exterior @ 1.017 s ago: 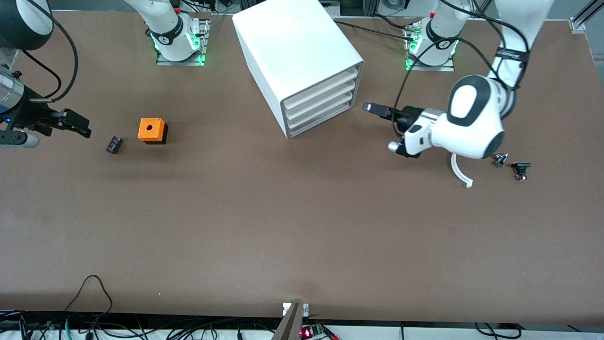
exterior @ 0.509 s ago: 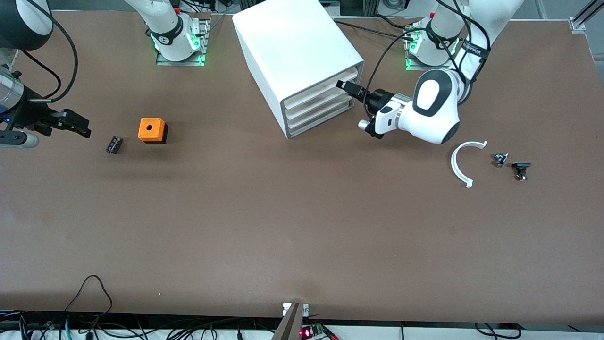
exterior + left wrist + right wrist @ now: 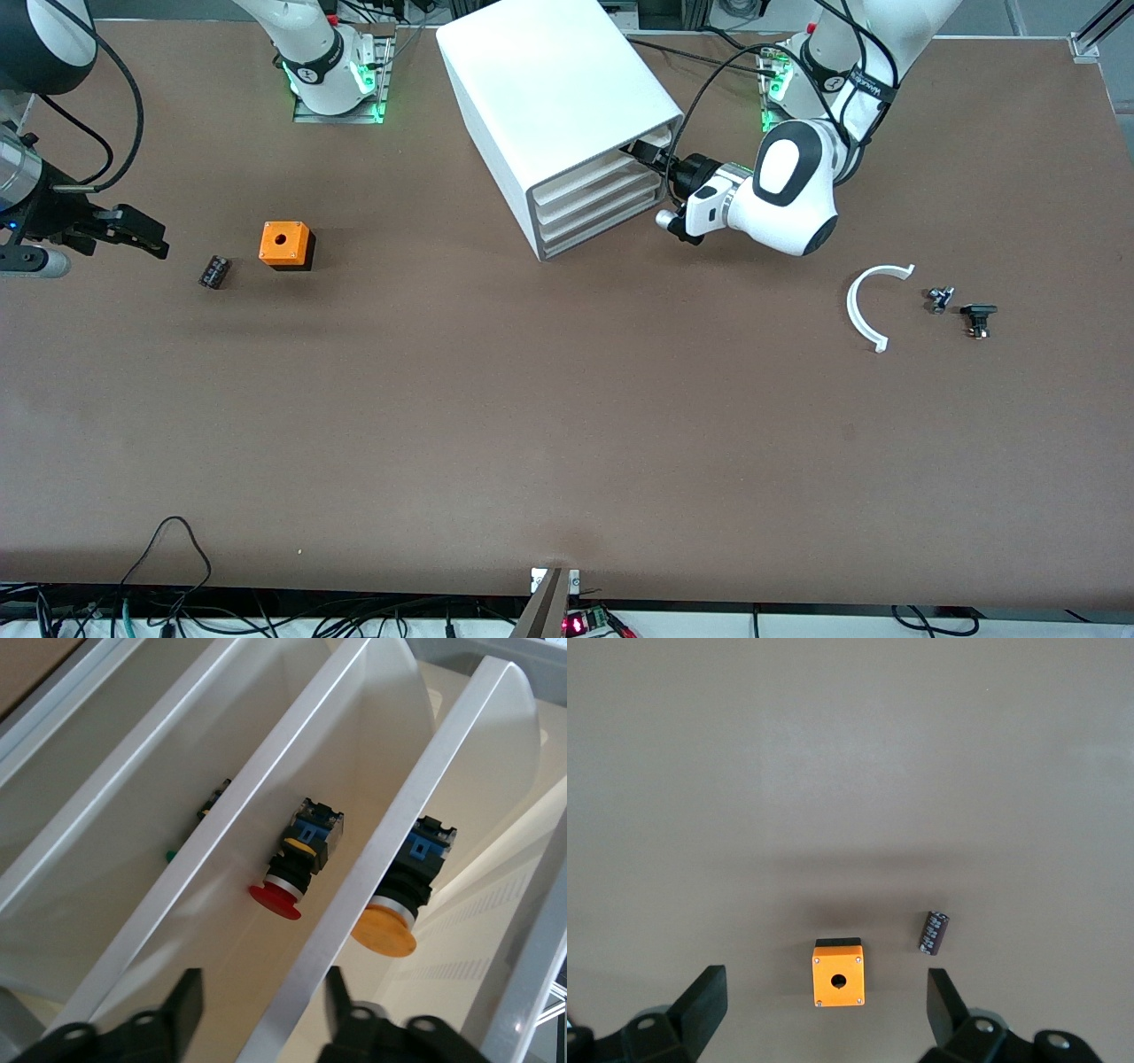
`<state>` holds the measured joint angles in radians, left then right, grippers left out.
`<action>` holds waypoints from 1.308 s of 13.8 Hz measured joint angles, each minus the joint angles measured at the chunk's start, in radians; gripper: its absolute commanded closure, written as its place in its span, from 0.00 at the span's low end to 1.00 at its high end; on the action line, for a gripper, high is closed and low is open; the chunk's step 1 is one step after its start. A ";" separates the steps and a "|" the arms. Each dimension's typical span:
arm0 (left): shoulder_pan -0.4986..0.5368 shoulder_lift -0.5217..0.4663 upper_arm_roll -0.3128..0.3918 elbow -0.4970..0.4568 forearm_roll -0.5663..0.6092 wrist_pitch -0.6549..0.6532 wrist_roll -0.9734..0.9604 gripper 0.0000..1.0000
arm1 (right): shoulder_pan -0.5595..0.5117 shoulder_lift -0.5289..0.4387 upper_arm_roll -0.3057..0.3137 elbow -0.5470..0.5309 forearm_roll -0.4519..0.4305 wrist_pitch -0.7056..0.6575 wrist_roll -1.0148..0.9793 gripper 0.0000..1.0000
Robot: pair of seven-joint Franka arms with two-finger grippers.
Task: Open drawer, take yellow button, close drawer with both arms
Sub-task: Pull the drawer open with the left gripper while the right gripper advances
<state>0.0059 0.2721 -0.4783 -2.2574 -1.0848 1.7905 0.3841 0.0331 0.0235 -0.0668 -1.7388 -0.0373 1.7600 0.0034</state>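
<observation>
So far we have only reached the shut drawer [image 3: 602, 166]: our left gripper [image 3: 642, 152] straddles its front lip, fingers apart and not yet clamped, the button [image 3: 385, 935] lies inside, and our right gripper [image 3: 146, 235] waits wide open and empty over the table.
</observation>
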 measured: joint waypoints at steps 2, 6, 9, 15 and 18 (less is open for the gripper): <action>0.002 -0.003 -0.001 0.002 -0.014 -0.003 0.000 1.00 | 0.000 0.000 -0.001 0.000 0.000 0.000 -0.003 0.00; 0.018 -0.019 0.023 0.008 -0.020 0.019 0.019 1.00 | 0.000 0.000 0.000 0.000 0.000 -0.002 -0.007 0.00; 0.042 -0.034 0.106 0.036 -0.020 0.056 0.037 1.00 | 0.000 0.000 0.000 0.000 0.000 -0.016 -0.009 0.00; 0.059 -0.039 0.171 0.086 -0.020 0.146 0.061 0.00 | 0.001 0.000 0.003 0.000 0.000 -0.017 -0.010 0.00; 0.059 -0.039 0.174 0.087 -0.020 0.249 0.048 0.00 | 0.006 0.014 0.009 -0.001 0.000 -0.017 -0.013 0.00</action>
<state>0.0653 0.2331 -0.3041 -2.1700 -1.1044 2.0392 0.4316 0.0388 0.0373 -0.0576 -1.7396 -0.0371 1.7427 -0.0092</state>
